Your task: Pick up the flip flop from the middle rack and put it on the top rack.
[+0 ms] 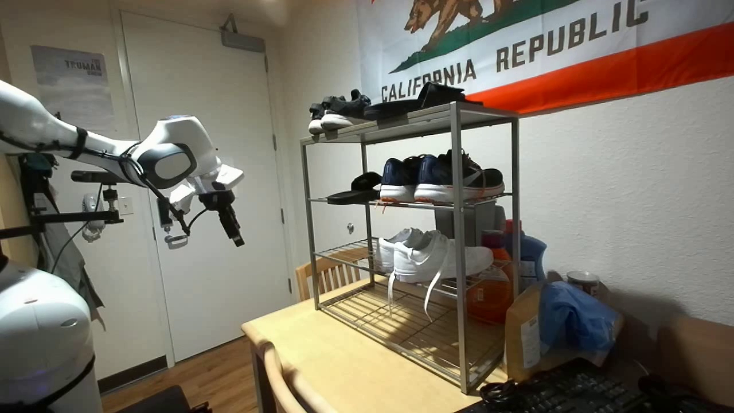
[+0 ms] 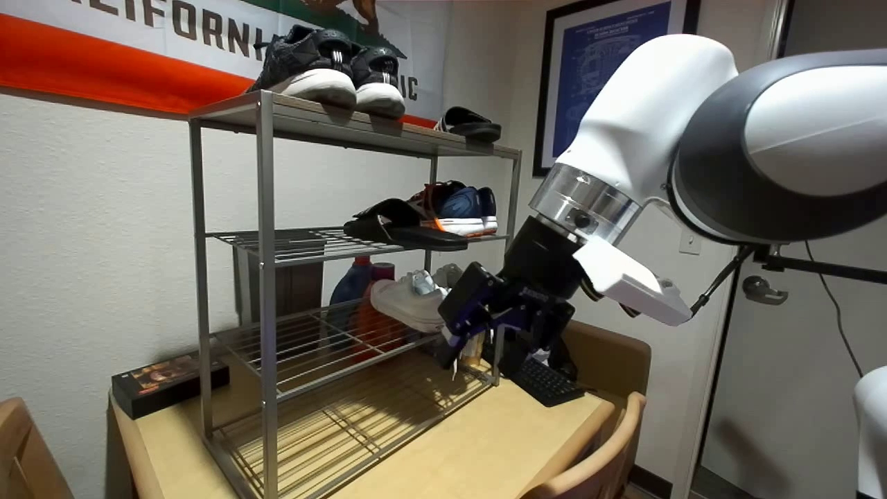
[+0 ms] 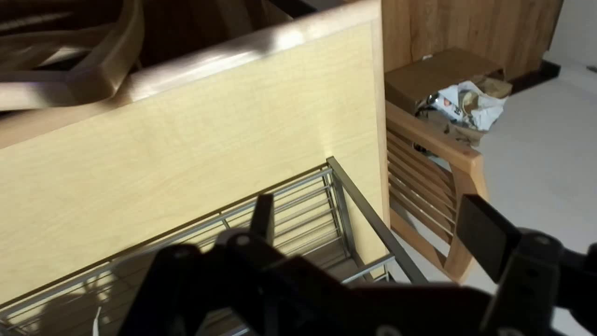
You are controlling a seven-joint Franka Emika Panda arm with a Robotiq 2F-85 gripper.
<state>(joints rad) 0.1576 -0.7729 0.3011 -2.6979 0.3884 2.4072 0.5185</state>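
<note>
Black and angular, the two fingers (image 3: 262, 217) of my gripper (image 3: 373, 224) are nearest; they stand well spread, nothing is held between them, and they point down toward the pale wooden table (image 3: 210, 107). Farther off, as both exterior views show, the flip flop (image 2: 409, 232) lies on the middle rack (image 2: 305, 260), with one end of its dark sole reaching out past the rack's front edge; in the wrist view I do not find it.

I judge that the step in hand is the approach, and the grasp is not yet made. To do it well, I should rise to the height of that sole, turn my fingers more level, and enter from the front, one finger above and one below the overhanging end. The sole looks thin and perhaps bends, so I would take it deeply before closing. Just beside it, whether touching I cannot tell, stand navy sneakers (image 1: 433, 178); a wide entry could push them.

Then it seems wise to pull straight out before lifting, because the top rack (image 2: 416, 134) is above like a roof. Up there, black sneakers (image 2: 326, 62) sit at one end and another black sandal (image 2: 475, 128) toward the other; between them I would aim to lay it down.
</note>
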